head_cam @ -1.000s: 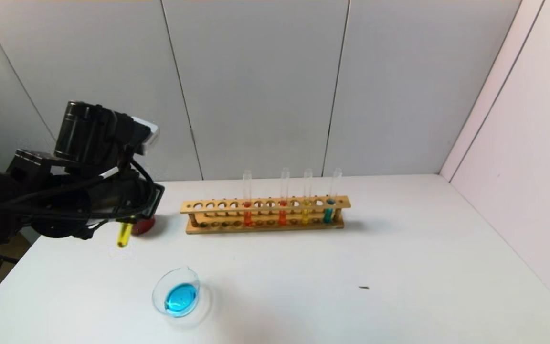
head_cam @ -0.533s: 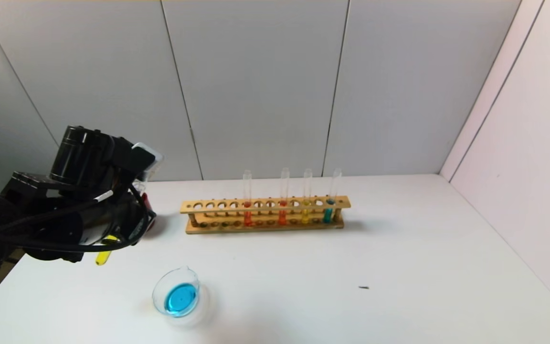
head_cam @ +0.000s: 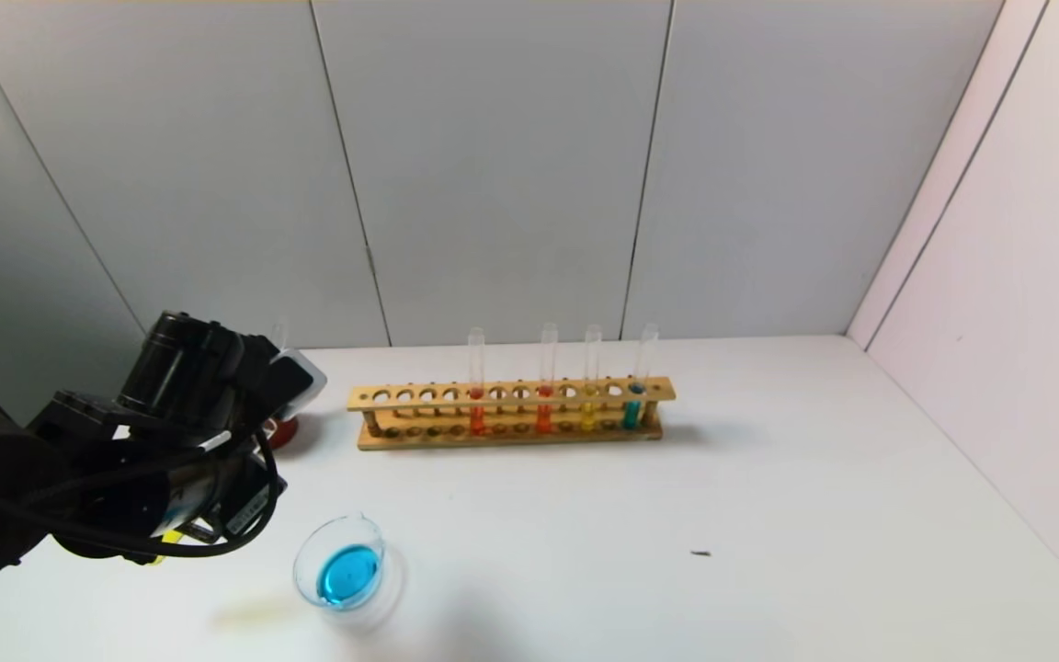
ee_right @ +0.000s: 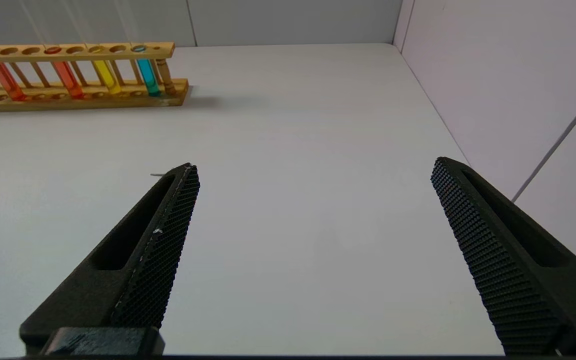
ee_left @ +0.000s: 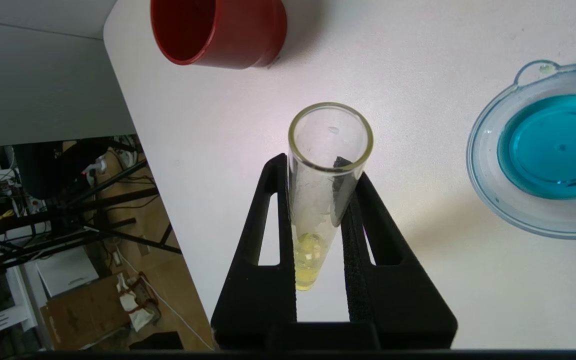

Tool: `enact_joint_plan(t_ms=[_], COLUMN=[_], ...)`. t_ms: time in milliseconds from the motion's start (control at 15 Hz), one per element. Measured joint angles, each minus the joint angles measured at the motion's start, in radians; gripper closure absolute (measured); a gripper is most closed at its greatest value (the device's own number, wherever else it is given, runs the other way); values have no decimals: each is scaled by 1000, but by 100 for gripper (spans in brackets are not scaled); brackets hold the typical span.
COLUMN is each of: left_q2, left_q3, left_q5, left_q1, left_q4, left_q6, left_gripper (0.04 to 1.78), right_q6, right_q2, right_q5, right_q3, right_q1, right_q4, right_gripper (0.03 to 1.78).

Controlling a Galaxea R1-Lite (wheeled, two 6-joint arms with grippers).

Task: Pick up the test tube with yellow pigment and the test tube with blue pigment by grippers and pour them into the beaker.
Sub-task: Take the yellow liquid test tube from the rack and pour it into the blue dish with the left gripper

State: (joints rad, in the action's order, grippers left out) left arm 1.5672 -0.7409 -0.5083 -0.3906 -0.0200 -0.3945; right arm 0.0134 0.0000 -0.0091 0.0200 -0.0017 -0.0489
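My left gripper (ee_left: 318,167) is shut on the test tube with yellow pigment (ee_left: 313,210). The tube is tilted, mouth up, with a little lemon-yellow liquid at its bottom. In the head view the left gripper (head_cam: 208,487) hangs low at the table's left front, just left of the beaker (head_cam: 341,572), and its body hides most of the tube. The beaker holds sky-blue liquid and also shows in the left wrist view (ee_left: 548,150). The test tube with blue pigment is the teal one in the rack. My right gripper (ee_right: 313,170) is open and empty above bare table.
A wooden rack (head_cam: 511,414) at the back holds two orange-red tubes, a yellow tube (head_cam: 588,409) and a teal tube (head_cam: 632,409). A dark-red cup (ee_left: 218,30) stands beyond the left gripper near the table's left edge. Walls close the back and right.
My left arm has come down and toward the table's front with the yellow tube. The tube's yellow end, plain before, is now mostly hidden behind the arm.
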Motion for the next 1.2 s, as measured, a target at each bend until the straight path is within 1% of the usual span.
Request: enact_joint_plan(t_ms=[467,600,800,1067,1200], left_q2=[55,66,74,103,114], left_q3=[56,69,81,81,77], left_q5=[14,14,13,10,1], left_q1=[1,1,1,-6,-21], left_q4=[-5,-4,3,7,60], left_q6=[-9,-46,-152,-172,-172], left_gripper=[150,150,150,150,150], right_q6=[0,0,0,0,0], right_q2=[0,0,0,0,0], right_q5=[0,0,0,0,0], right_q3=[0,0,0,0,0], right_q1=[0,0,0,0,0], right_q4=[0,0,0,0,0], right_gripper=[11,11,11,11,11])
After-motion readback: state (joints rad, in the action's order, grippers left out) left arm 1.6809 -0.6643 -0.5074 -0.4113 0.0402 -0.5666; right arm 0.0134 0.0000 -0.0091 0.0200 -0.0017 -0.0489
